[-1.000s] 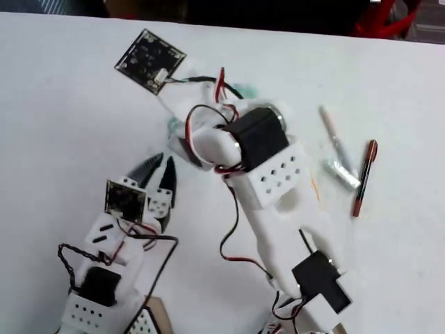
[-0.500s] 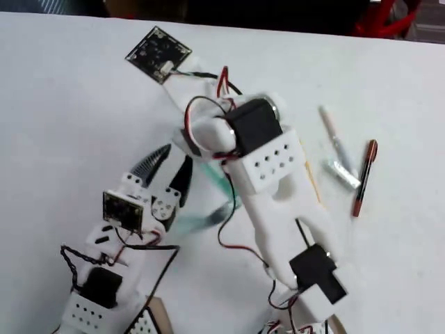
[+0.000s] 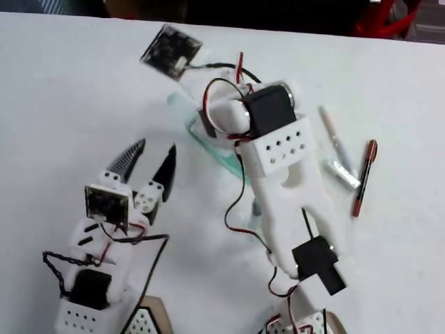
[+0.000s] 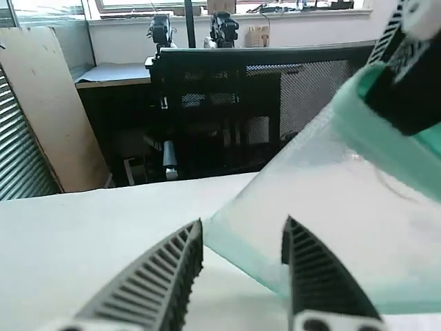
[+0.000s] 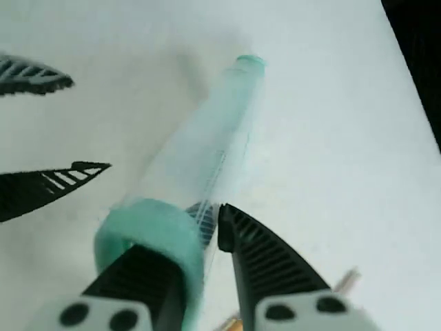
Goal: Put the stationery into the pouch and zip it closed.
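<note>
High view, with both wrist views. We mark the right gripper [image 5: 193,221], closed on one end of the pouch [image 3: 215,153]. The pouch is a clear sleeve with a green border. In the right wrist view we see that border folded over one finger [image 5: 148,241], while the other finger [image 5: 262,262] presses against the clear wall from the opposite side. From this grip the pouch [image 5: 207,131] slants away toward the white table [image 3: 69,83]. We cannot tell whether its far end touches the surface.

We mark the left gripper [image 3: 156,147] near the pouch, on the side away from the pens. Its fingers are spread apart and grasp nothing. In the left wrist view the lower green edge of the pouch [image 4: 344,227] lies just beyond the two ribbed fingertips, with no contact that we can see. The dark finger [image 4: 413,76] of the right gripper clamps the raised end.

The stationery lies on the table on the far side of the right arm, well apart from the pouch. We note a white pen [image 3: 332,136], a short silver piece [image 3: 342,174] just beside its lower end, and a red pen [image 3: 364,177] just beyond both. We see none of these three inside the pouch.
</note>
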